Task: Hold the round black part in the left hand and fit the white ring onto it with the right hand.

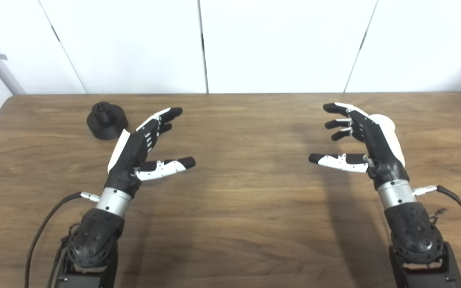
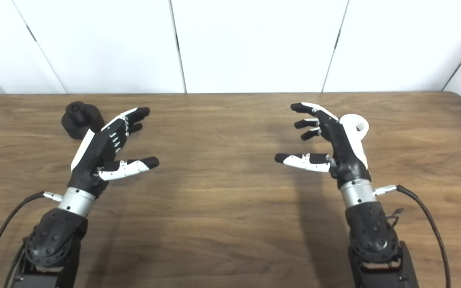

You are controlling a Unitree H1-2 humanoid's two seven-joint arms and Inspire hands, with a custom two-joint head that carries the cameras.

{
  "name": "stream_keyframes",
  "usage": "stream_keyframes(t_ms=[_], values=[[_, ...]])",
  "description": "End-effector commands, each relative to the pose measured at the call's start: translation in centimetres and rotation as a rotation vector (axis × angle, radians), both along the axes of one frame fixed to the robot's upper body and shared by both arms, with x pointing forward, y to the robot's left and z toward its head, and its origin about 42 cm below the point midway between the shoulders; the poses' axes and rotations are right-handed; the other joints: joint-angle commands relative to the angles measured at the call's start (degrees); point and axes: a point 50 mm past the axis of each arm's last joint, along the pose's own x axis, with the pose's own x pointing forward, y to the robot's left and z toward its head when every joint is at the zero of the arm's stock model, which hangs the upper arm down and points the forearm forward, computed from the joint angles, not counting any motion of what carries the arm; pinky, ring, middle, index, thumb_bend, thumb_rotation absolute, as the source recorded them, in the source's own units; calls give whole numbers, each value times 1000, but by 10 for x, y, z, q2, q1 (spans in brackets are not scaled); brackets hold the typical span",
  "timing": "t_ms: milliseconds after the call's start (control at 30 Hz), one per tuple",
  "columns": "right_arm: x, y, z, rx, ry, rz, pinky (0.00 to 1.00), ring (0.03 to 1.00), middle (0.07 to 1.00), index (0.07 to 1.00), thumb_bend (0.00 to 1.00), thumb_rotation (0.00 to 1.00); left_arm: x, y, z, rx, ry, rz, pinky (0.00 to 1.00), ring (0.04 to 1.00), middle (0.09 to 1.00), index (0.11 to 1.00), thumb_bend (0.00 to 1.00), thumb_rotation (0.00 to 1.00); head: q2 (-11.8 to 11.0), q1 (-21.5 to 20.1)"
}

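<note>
Both hands hover over the wooden table (image 1: 230,224) with fingers spread, holding nothing. The left hand (image 1: 142,150) is released, palm inward, just beside and nearer than the round black part (image 1: 106,121), which stands upright at the far left of the table. The right hand (image 2: 330,146) is likewise released; the white ring (image 2: 354,123) lies on the table beyond it, partly hidden by the hand's back.

Risks, as judged from here: the black part is squat, with a sloped skirt and a narrow knurled-looking hub on top, so a grasp high on the hub could tip it or cover the seat the ring needs. The ring appears smooth, glossy plastic; fingertips could skid it across the matte grained tabletop, or pinch across its opening and block the fit. Ring and part are well apart, so misalignment at mating is likely.
</note>
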Motion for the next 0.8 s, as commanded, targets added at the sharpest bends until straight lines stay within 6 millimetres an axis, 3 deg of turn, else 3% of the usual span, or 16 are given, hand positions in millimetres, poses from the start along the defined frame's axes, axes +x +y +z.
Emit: stream_keyframes(t_ms=[0, 333, 533, 767], values=[[4, 2, 18, -8, -84, 26, 543, 678, 798, 753, 692, 62, 7, -2, 22, 9, -104, -12, 899, 927, 881, 821, 943, 226, 0, 1], [4, 1, 18, -7, -89, 27, 541, 678, 793, 750, 693, 52, 8, -3, 21, 14, -106, -7, 887, 920, 873, 813, 946, 241, -1, 10], [5, -11, 15, -27, -91, 23, 544, 679, 790, 753, 690, 51, 9, -16, 16, 13, -102, -10, 856, 911, 866, 799, 947, 259, -13, 109], [5, -24, 15, -28, -70, 13, 578, 698, 797, 760, 674, 4, 10, -32, 7, 7, -87, -17, 909, 923, 892, 797, 931, 257, -31, 177]])
